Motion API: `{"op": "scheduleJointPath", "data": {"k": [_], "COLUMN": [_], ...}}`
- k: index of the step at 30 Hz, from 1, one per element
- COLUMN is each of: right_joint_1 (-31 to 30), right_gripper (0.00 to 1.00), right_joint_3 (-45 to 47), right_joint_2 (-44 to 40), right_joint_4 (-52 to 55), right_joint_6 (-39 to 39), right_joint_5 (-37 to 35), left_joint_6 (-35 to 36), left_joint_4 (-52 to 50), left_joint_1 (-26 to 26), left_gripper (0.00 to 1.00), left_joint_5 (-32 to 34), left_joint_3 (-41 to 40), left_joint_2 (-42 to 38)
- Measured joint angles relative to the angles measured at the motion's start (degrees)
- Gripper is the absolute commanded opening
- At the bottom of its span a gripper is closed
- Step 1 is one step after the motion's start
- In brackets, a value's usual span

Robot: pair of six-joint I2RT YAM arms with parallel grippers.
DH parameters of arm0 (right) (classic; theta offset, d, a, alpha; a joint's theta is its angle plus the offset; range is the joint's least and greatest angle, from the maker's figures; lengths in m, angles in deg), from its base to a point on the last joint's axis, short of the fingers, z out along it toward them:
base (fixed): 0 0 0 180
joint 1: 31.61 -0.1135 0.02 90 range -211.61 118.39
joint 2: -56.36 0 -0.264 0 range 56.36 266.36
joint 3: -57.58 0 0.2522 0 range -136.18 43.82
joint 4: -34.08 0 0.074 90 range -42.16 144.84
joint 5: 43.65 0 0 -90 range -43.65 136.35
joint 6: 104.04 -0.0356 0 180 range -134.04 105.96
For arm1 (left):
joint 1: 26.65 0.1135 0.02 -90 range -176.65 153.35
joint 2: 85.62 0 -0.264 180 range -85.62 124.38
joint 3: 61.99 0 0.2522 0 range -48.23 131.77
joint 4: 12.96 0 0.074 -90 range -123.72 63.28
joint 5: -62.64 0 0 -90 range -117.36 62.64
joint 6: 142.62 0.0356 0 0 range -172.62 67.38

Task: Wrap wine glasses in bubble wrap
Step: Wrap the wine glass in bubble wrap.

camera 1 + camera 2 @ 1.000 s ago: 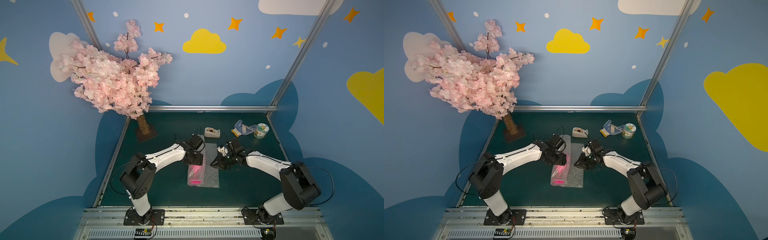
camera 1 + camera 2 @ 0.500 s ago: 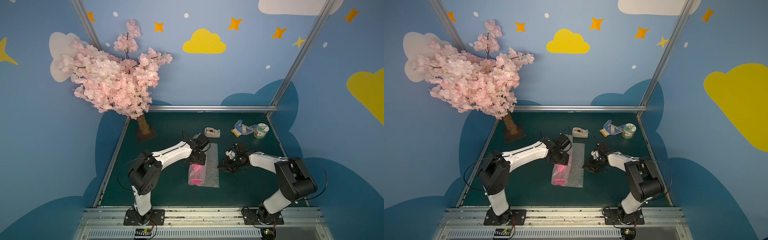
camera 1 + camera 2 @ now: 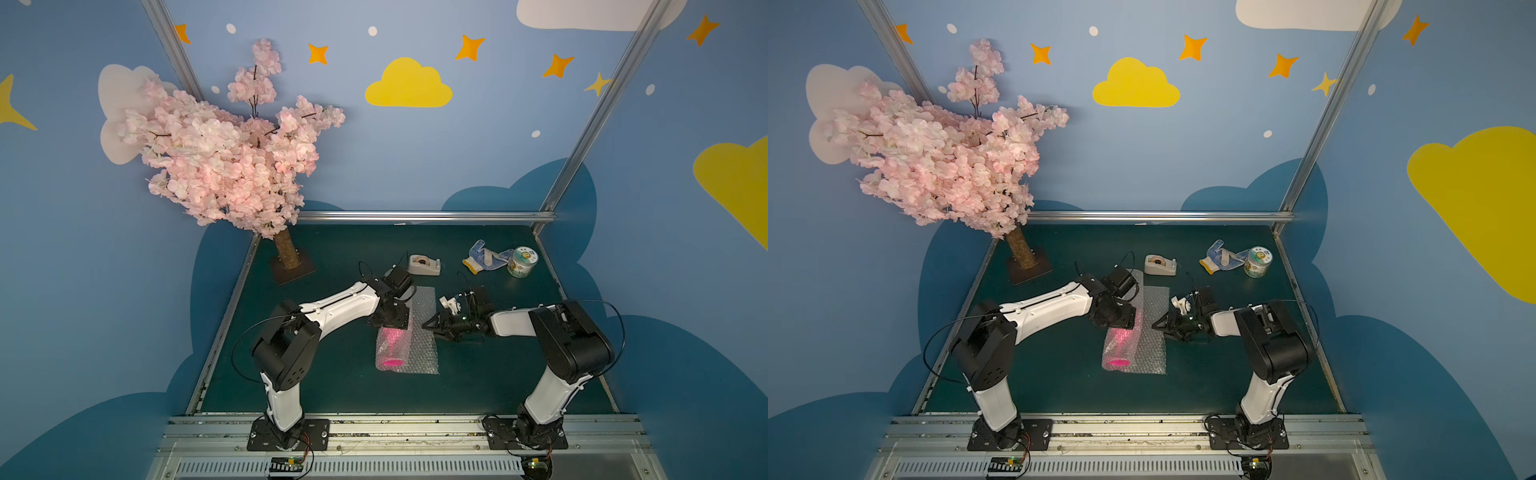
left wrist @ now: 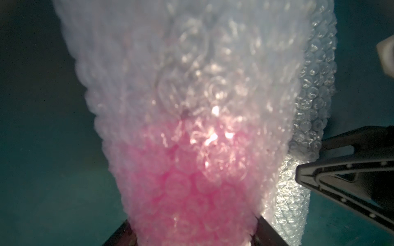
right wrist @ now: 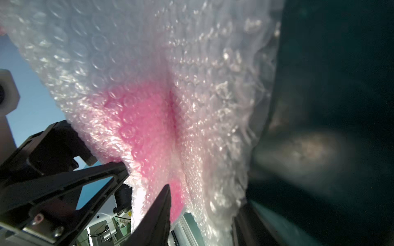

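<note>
Goblet [image 3: 390,349] rolled in bubble wrap [image 3: 422,347], clamped by left pincer [image 3: 391,325]; right pincer [image 3: 426,326] open at its edge.

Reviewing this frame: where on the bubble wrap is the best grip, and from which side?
Probably the loose flat flap, approached low from the robot's right. The bubble wrap lies flat and uncovered there; its other part curls over the goblet lying on its side, clamped by the left claw.
</note>
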Motion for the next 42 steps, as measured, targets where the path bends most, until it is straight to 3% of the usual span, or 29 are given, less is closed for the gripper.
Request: {"op": "scheduleJointPath", "data": {"k": [7, 16, 22, 31, 39, 42], "right_joint_1": [-3.9, -6.4, -8.2, -12.3, -13.4, -14.4], "right_gripper": [0.3, 0.13, 0.02, 0.01, 0.18, 0.19], "right_joint_3": [3.6, 4.9, 3.1, -1.6, -4.7, -6.2], "right_joint_2": [-0.9, -10.2, -9.9, -9.2, -7.9, -7.3], "right_joint_4": [-8.2, -9.6, -7.6, -6.4, -4.0, -3.2], "right_joint_6": [-4.9, -8.5, -8.0, -8.2, -8.7, -8.2], "right_joint_5": [-1.6, -5.6, -7.5, -8.8, -9.7, -10.0], "left_joint_6": [0.3, 0.3, 0.0, -1.2, -2.4, -3.4], "left_joint_4": [1.4, 1.4, 1.3, 1.3, 1.4, 2.1], "left_joint_1": [1.0, 1.0, 1.0, 1.1, 1.5, 2.1], "left_gripper": [0.74, 0.74, 0.74, 0.73, 0.73, 0.73], "left_joint_5": [-1.9, -1.9, -1.9, -2.1, -2.3, -2.9], "left_joint_3": [-1.4, -1.3, -1.3, -1.3, -1.4, -2.8], "left_joint_2": [-0.9, -0.9, -0.9, -0.9, -1.2, -2.3]}}
